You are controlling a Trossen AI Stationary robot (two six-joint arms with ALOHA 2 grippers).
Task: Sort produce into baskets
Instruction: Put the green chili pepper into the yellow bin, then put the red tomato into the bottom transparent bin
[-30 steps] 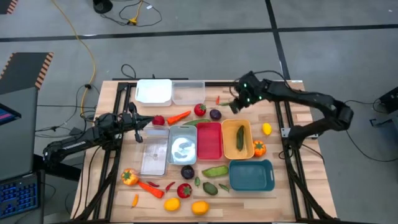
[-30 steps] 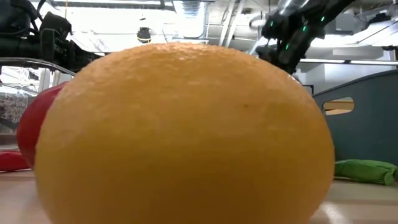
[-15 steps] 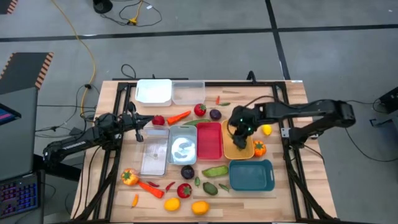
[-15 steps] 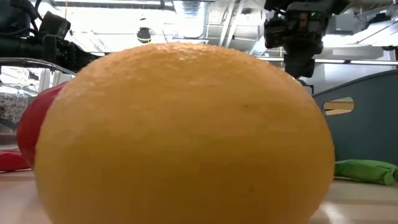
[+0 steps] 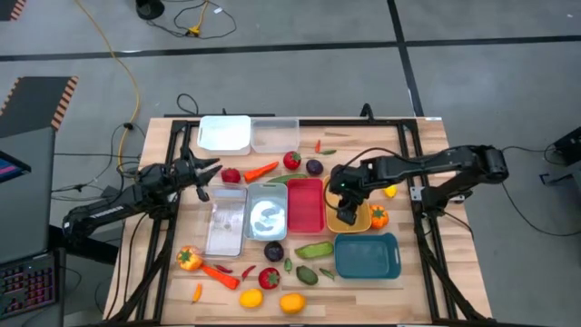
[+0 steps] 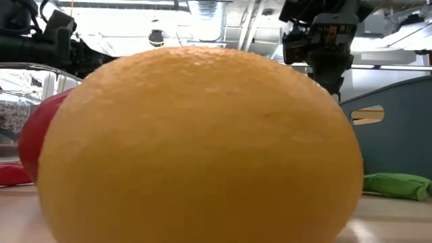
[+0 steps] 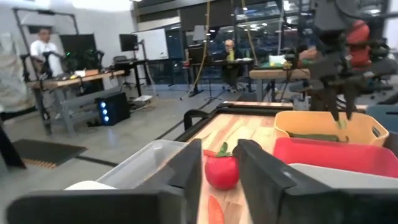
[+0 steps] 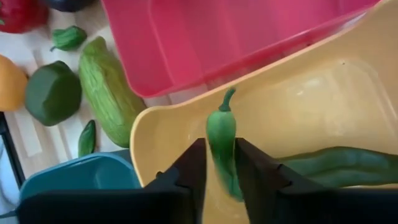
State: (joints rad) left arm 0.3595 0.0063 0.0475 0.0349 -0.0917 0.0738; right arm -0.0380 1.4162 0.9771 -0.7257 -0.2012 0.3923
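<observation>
My right gripper [image 5: 348,209] hangs over the yellow-orange bin [image 5: 367,202], opening to let go of a small green chili [image 8: 221,134]. A long green cucumber [image 8: 329,165] lies on that bin's floor. My left gripper [image 5: 207,174] is open and empty, well above the table. Its fingers stand just left of a red tomato [image 5: 231,175], which shows between and beyond them in the left wrist view [image 7: 222,171]. The red bin [image 5: 306,204], silver-grey bin [image 5: 266,211], clear bin [image 5: 225,218] and teal bin [image 5: 368,256] stand in the middle of the table. My right gripper is releasing the chili's body [image 8: 219,152] from between its two fingers, which point down from above. The chili lies along the fingers. Its stem end [image 8: 229,96] sticks out past the fingertips, over the inside of the yellow-orange bin [image 8: 161,130].
A white bin [image 5: 224,133] and a clear bin [image 5: 275,134] stand at the far edge. Loose produce lies near the front edge and behind the bins, among it a carrot [image 5: 260,170] and a lemon [image 5: 389,189]. A large orange fruit [image 6: 202,148] fills the low view.
My right gripper has gone from the far side of the table toward the near edge and down, with the chili, and now hangs over the yellow-orange bin. My left gripper has shifted slightly up and toward the far edge.
</observation>
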